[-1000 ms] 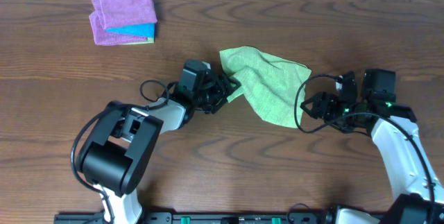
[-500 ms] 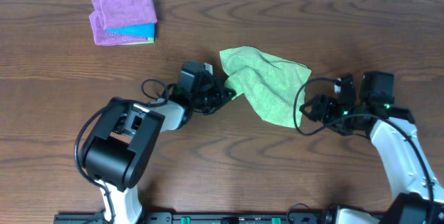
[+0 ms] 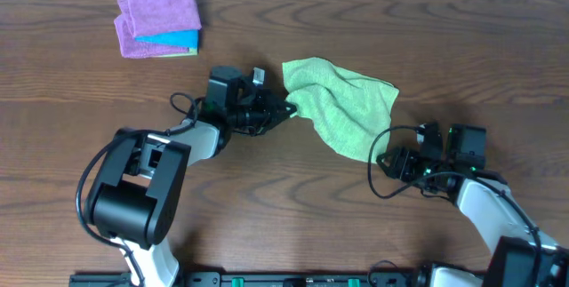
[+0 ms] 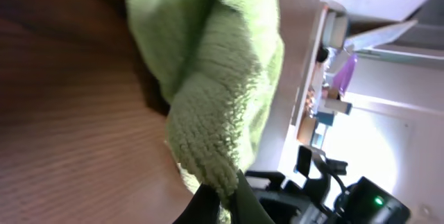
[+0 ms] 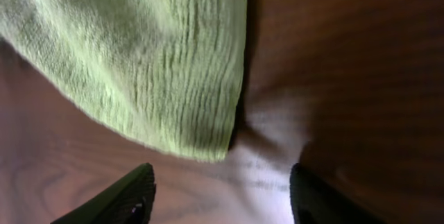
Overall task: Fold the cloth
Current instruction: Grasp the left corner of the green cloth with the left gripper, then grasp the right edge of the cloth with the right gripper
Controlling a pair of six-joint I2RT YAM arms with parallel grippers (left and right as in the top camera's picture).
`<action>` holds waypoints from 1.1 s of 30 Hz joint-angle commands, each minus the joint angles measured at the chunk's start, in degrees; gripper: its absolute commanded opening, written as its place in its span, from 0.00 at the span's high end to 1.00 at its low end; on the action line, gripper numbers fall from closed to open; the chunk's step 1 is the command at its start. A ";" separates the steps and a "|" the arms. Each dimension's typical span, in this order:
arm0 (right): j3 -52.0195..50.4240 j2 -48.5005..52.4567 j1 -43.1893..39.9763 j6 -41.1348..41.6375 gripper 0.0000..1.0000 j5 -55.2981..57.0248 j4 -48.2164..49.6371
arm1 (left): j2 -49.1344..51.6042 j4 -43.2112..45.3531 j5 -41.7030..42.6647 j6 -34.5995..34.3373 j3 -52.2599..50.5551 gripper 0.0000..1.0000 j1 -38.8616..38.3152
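The lime-green cloth (image 3: 342, 109) lies crumpled in the middle of the table, its left side bunched up. My left gripper (image 3: 286, 109) is shut on that bunched left corner. In the left wrist view the cloth (image 4: 222, 78) runs down into the gripper (image 4: 225, 197), pinched between the two dark fingers. My right gripper (image 3: 384, 160) stands open just right of the cloth's near corner. In the right wrist view that corner of the cloth (image 5: 139, 57) lies ahead of the gripper (image 5: 222, 196), with bare wood between the fingers (image 5: 125, 196).
A folded purple cloth (image 3: 160, 7) with a bright blue cloth (image 3: 176, 38) under it lies at the back left. The wooden table (image 3: 462, 38) ends at its far edge along the top. Black cables loop beside both wrists.
The left gripper has shut on the cloth's left corner and lifted a little. The right arm has moved nearer and leftward, to the cloth's near corner.
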 commanded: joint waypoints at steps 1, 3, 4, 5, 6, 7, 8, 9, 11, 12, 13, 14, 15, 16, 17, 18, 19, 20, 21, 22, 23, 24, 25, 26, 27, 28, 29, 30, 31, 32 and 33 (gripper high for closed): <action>-1.84 0.00 -0.42 3.19 0.39 -0.44 3.10 | -1.07 -0.11 4.00 0.98 1.16 0.94 1.18; -3.04 0.02 -0.42 3.54 0.39 -0.35 5.68 | -1.07 -0.15 4.72 1.01 1.16 0.94 1.57; -3.54 0.02 -0.42 3.63 0.39 -0.17 6.71 | -1.07 -0.17 5.01 1.01 1.16 0.94 1.75; -4.11 0.02 -0.42 3.63 0.39 -0.11 8.02 | -1.07 -0.17 5.31 1.01 1.16 0.94 1.97; -4.37 0.02 -0.42 3.72 0.40 0.24 8.55 | -1.07 -0.17 5.53 1.03 1.16 0.94 2.10; -4.61 0.02 -0.42 4.33 0.40 1.01 8.90 | -1.07 -0.17 5.99 1.03 1.16 0.94 2.32; -4.74 0.02 -0.42 4.50 0.39 1.33 9.14 | -1.07 -0.17 6.12 1.03 1.16 0.94 2.40; -4.90 0.02 -0.42 4.50 0.40 1.33 9.55 | -1.07 -0.17 6.34 1.03 1.16 0.94 2.45; -5.29 0.04 -0.42 4.76 0.39 1.31 10.78 | -1.07 -0.17 6.60 1.03 1.16 0.94 2.56; -5.38 0.20 -0.39 5.14 0.40 1.29 11.32 | -1.07 -0.20 6.67 1.03 1.16 0.94 2.56; -5.40 0.50 -0.39 5.66 0.39 1.29 11.80 | -1.07 -0.20 6.75 1.03 1.16 0.94 2.58; -5.40 1.07 -0.33 6.29 0.39 1.29 12.31 | -1.07 -0.20 6.84 1.03 1.16 0.94 2.67; -5.40 1.97 -0.09 6.71 0.39 1.27 12.94 | -1.07 -0.20 7.10 1.03 1.16 0.94 2.71; -5.40 2.95 0.24 7.15 0.39 1.27 13.49 | -1.07 -0.20 7.39 1.05 1.16 0.94 2.71; -5.40 4.07 0.68 7.56 0.39 1.20 14.12 | -1.07 -0.20 7.65 1.05 1.16 0.94 2.78; -5.40 5.49 1.29 7.98 0.39 0.79 15.04 | -1.07 -0.20 7.93 1.09 1.16 0.94 2.82; -5.40 6.99 2.01 8.74 0.39 0.74 16.11 | -1.07 -0.20 8.13 1.09 1.16 0.94 2.89; -5.40 8.50 2.80 9.53 0.40 0.61 17.25 | -1.07 -0.20 8.33 1.11 1.16 0.94 2.99; -5.40 9.70 3.56 10.38 0.41 0.59 18.27 | -1.07 -0.20 8.57 1.22 1.16 0.94 3.17; -5.40 10.88 4.44 11.17 0.42 0.50 19.41 | -1.07 -0.17 9.07 1.27 1.16 0.94 3.34; -5.40 11.74 5.16 11.58 0.44 0.37 20.31 | -1.07 -0.20 9.38 1.27 1.16 0.94 3.58; -5.40 12.50 6.01 11.87 0.46 0.13 21.22 | -1.07 -0.20 9.81 1.29 1.16 0.94 3.89; -5.40 13.00 6.75 12.26 0.50 0.15 21.92 | -1.07 -0.20 10.32 1.31 1.16 0.94 4.24; -5.40 13.18 7.45 12.63 0.55 0.20 22.51 | -1.07 -0.20 10.75 1.44 1.16 0.94 4.63; -5.40 13.18 7.96 12.63 0.61 0.20 23.06 | -1.07 -0.20 11.15 1.44 1.16 0.94 5.01; -5.40 13.18 8.24 12.90 0.64 0.20 23.50 | -1.07 -0.20 11.54 1.46 1.16 0.94 5.35; -5.38 13.18 8.35 13.62 0.71 0.17 23.87 | -1.07 -0.20 11.87 1.49 1.16 0.94 5.70; -5.35 13.18 8.33 14.43 0.78 0.13 23.98 | -1.07 -0.20 12.15 1.49 1.16 0.94 6.14; -5.35 13.16 8.33 14.80 0.89 -0.24 24.11 | -1.07 -0.17 12.50 1.51 1.16 0.94 6.49; -5.33 13.07 8.33 14.80 0.98 -1.01 24.39 | -1.07 -0.17 12.81 1.51 1.16 0.94 6.84; -5.25 13.00 8.33 14.80 0.99 -1.92 24.65 | -1.07 -0.17 13.27 1.60 1.16 0.94 7.19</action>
